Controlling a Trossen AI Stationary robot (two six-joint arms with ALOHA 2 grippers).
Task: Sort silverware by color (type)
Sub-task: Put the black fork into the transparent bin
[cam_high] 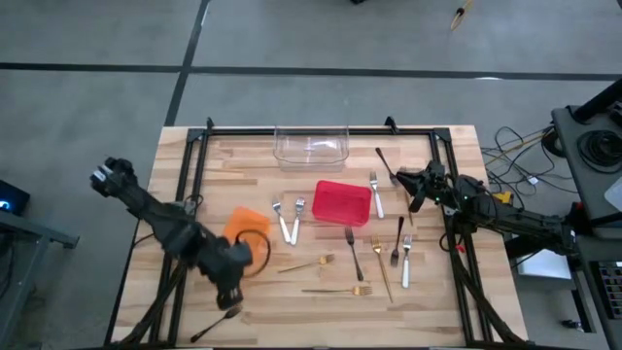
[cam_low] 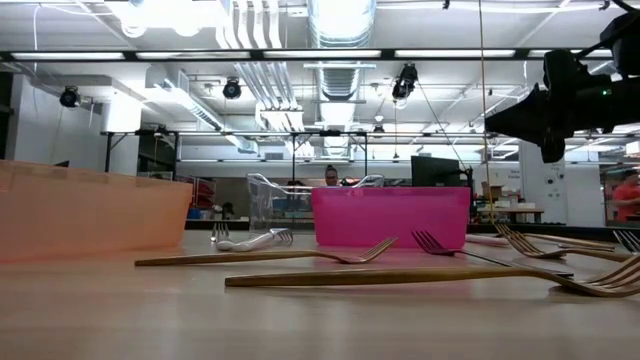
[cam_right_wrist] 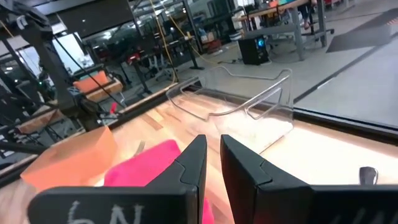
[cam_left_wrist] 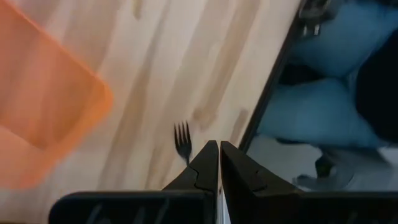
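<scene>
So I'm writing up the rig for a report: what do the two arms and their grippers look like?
Both arms are dark, jointed and slim. The left gripper has two black wedge-shaped fingers. The right gripper has matching black fingers, with white handwritten marks on its body.

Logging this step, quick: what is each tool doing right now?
Left tool: closed, pinching a black fork near the table's front edge.
Right tool: nearly closed, holding nothing visible.

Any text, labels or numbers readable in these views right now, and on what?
Right wrist view: white hand-drawn marks on the right gripper body, roughly "6N", cut off by the frame edge, not surely readable.
Nothing legible on the orange bin, the red bin, the clear bin or the forks.
Room background: any signs too small to read.
</scene>
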